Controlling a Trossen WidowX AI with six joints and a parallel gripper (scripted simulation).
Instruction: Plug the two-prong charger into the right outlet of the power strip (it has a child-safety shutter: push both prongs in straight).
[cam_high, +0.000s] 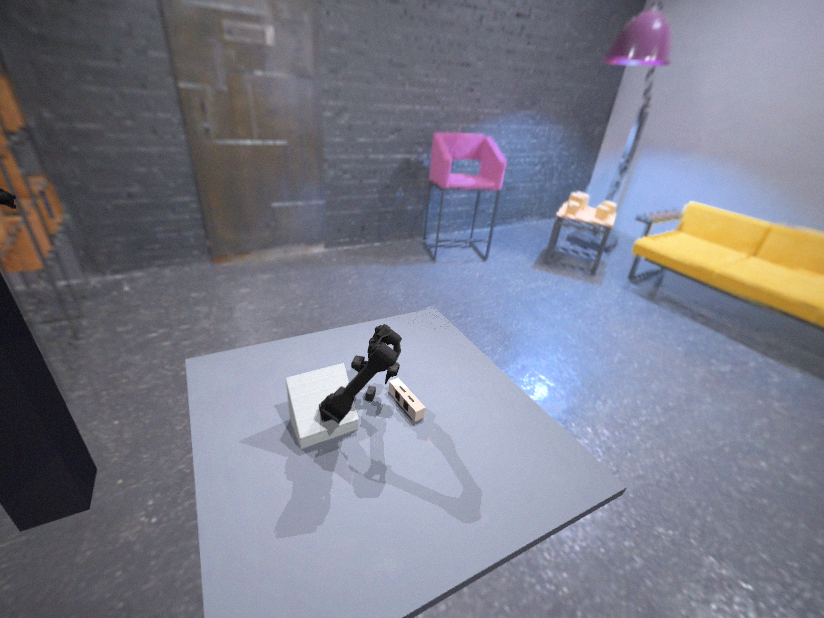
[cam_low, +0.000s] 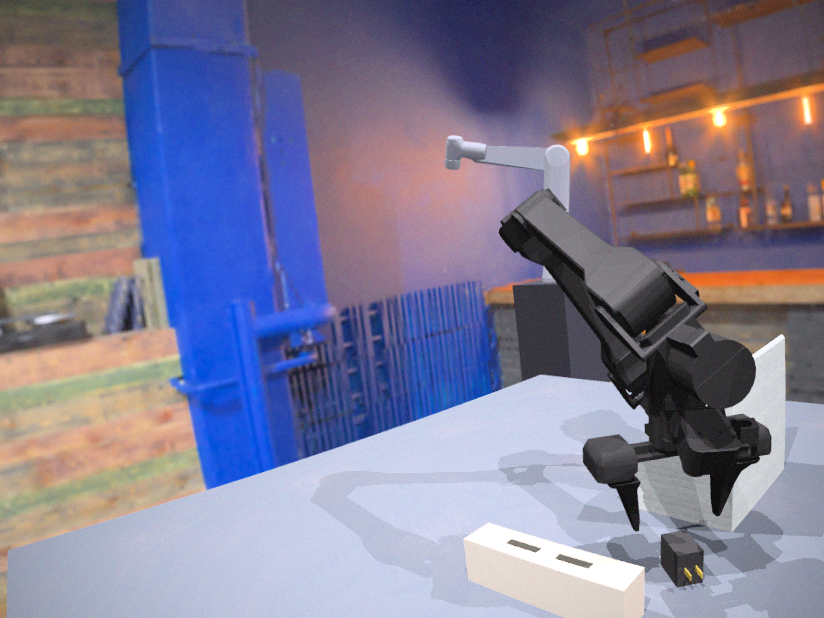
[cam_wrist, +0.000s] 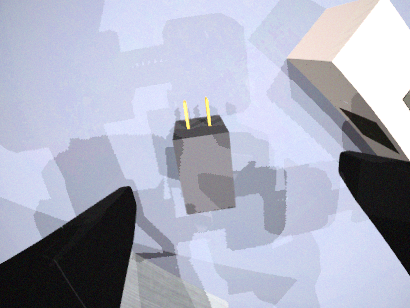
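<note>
Directly beneath the wide-open, empty gripper (cam_low: 673, 505) lies the charger (cam_low: 681, 557) — untouched, beside the power strip (cam_low: 552, 577).

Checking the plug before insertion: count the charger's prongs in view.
2. Both gold prongs stick out side by side from one end face of the charger, which lies on the table; none look hidden.

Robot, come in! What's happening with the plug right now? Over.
Gripper open, empty, above the charger. Charger on the table, prongs sideways, beside the power strip, not plugged in. Nothing blocking the outlets.
</note>
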